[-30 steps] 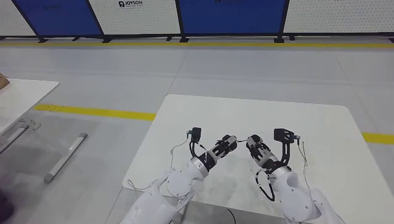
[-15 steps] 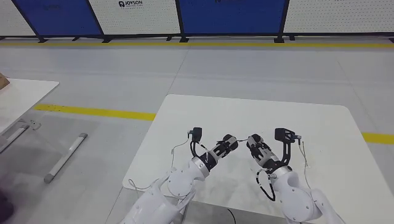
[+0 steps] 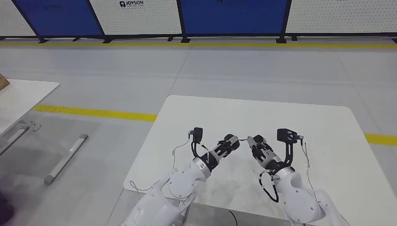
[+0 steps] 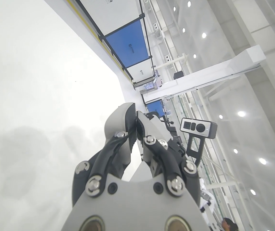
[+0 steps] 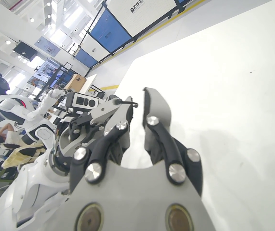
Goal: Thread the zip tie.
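Jaws on the left gripper [image 4: 136,118]?
— Pinched shut on the thin dark zip tie [image 5: 128,102], held above the white table [image 3: 310,120].
— Right gripper [image 5: 138,94]?
— Parted a little, holding nothing, just beside the tie's free end.

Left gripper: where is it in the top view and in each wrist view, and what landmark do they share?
Top view: left gripper over the table's near half, tip facing the right gripper.
Left wrist view: left gripper close in front, shut.
Right wrist view: left gripper farther off, behind the right gripper's finger, zip tie poking from its tip.
Shared landmark: the white table.
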Robot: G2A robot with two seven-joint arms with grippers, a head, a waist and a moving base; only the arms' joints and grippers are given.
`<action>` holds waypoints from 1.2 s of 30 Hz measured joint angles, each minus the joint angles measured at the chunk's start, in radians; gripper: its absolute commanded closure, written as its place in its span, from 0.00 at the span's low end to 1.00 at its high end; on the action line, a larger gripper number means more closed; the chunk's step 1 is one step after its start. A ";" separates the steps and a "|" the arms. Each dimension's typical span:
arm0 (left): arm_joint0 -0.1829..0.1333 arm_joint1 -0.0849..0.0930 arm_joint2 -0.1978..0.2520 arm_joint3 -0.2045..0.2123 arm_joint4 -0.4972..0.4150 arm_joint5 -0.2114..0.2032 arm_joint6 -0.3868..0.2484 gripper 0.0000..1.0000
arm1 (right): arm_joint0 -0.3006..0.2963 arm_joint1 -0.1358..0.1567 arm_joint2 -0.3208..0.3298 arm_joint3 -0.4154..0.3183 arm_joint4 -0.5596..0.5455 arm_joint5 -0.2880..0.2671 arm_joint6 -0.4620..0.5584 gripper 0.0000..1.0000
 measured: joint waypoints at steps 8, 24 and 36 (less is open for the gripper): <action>0.003 -0.003 -0.010 -0.003 -0.026 -0.006 0.019 1.00 | -0.002 0.001 0.006 0.006 0.001 -0.001 0.003 0.00; 0.018 -0.003 -0.029 -0.017 -0.062 -0.016 0.024 1.00 | -0.030 0.006 0.031 -0.003 -0.017 -0.004 -0.011 0.00; 0.028 -0.001 -0.017 -0.019 -0.007 -0.012 -0.005 1.00 | -0.045 0.008 0.025 -0.043 -0.043 -0.044 -0.032 1.00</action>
